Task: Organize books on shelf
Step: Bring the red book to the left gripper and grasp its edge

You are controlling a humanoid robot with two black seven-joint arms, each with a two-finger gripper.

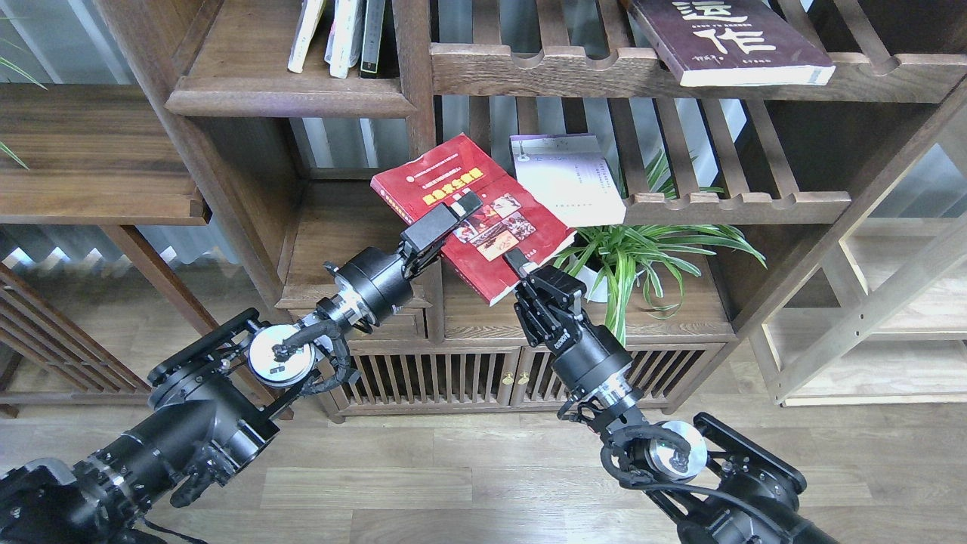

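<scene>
While both grippers clamp it, red book (472,215) tilted, left gripper (458,211) across cover, right gripper (520,263) at lower edge.

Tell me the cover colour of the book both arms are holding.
Bright red, with yellow lettering; head view.

I read 2 large white Chinese characters, 运 above 作, on the maroon book (736,38); the upper one is cut off by the frame edge. Smaller white print sits beneath them, too small to read. The red book (472,215) carries yellow Chinese title lines and a round emblem; I cannot make out any of it. The pale book (566,177) has small text lines, illegible. My right gripper (521,266) body shows white lettering, also unreadable.
</scene>
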